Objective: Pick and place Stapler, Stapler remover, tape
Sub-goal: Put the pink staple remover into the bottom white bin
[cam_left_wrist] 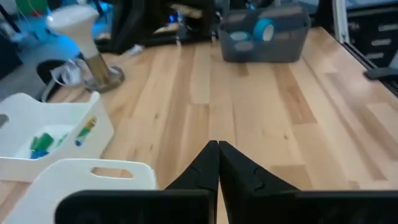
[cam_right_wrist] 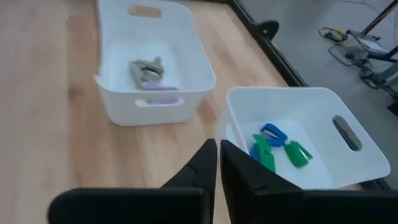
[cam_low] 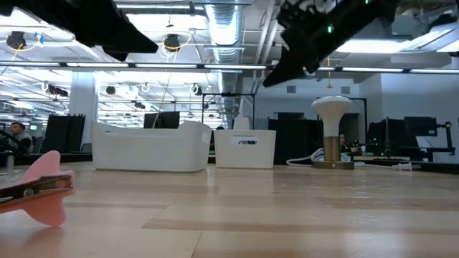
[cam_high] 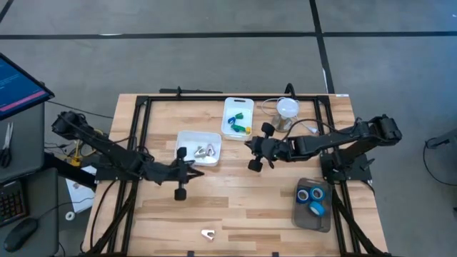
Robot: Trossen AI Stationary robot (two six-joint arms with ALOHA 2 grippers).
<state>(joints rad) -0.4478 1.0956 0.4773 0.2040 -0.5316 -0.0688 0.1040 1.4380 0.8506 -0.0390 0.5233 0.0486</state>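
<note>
The wooden worktop carries two white tubs near its middle. The left tub holds pale metal staple removers. The rear tub holds blue and green staplers. A lamp with a white head stands just beside the rear tub, a cable trailing from it. A grey tray sits toward the right front corner, and the three blue tape rolls lie in it. One more pale remover lies alone at the front edge of the worktop; in the low view it shows as a pink, blurred shape at the left.

The left tool hangs over bare wood just in front of the left tub, its fingers pressed together with nothing between them. The tape tray lies well apart from it, across the worktop and in plain sight of its wrist camera, with open wood in between. The lone remover lies near it, toward the front edge.

The right tool hovers between the two tubs, just beside the rear one, its fingers closed on nothing. The staplers sit in the tub beside it and the removers in the other tub farther off. The tape lies in front of this arm, near its base.

A monitor, a keyboard and a mouse sit on a side desk left of the worktop.
</note>
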